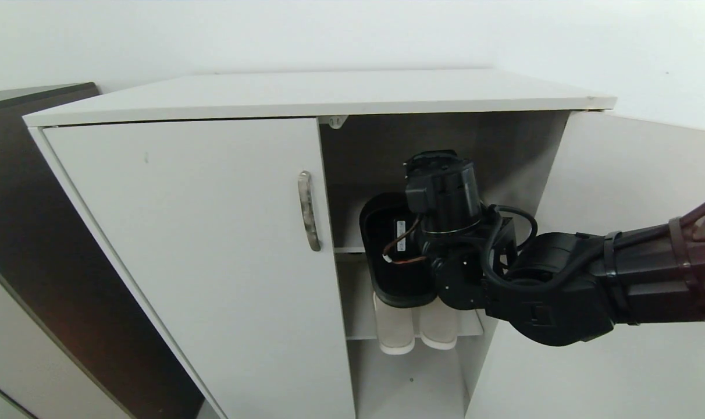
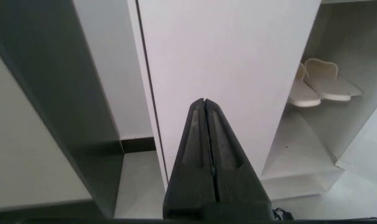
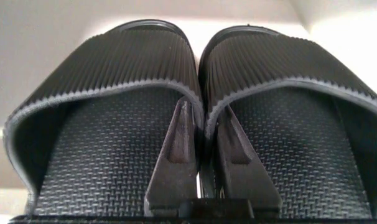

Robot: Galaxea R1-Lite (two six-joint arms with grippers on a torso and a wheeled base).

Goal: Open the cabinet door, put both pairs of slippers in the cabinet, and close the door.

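Two pairs of slippers are at the cabinet (image 1: 329, 93). The black pair (image 3: 139, 81) is held by the right gripper (image 3: 204, 118), whose fingers (image 3: 176, 155) pinch the two adjoining strap edges together, with one slipper on each side. In the head view this pair is inside the open right compartment, level with the upper shelf (image 1: 348, 250) and just above the white pair (image 1: 416, 326). I cannot tell whether it touches that shelf.

The white pair lies side by side on the lower shelf (image 1: 358, 331), its ends jutting past the shelf's front edge.

The right door (image 1: 620, 233) stands wide open. The left door (image 1: 184, 244) is closed, with its metal handle (image 1: 309, 210) upright near the inner edge. The left gripper (image 2: 204, 106) is low in front of the left door, fingers pressed together with nothing between them.

A small label (image 1: 400, 224) on the right arm's wrist is too small to read. Dark furniture (image 1: 32, 233) stands beside the cabinet on its left.
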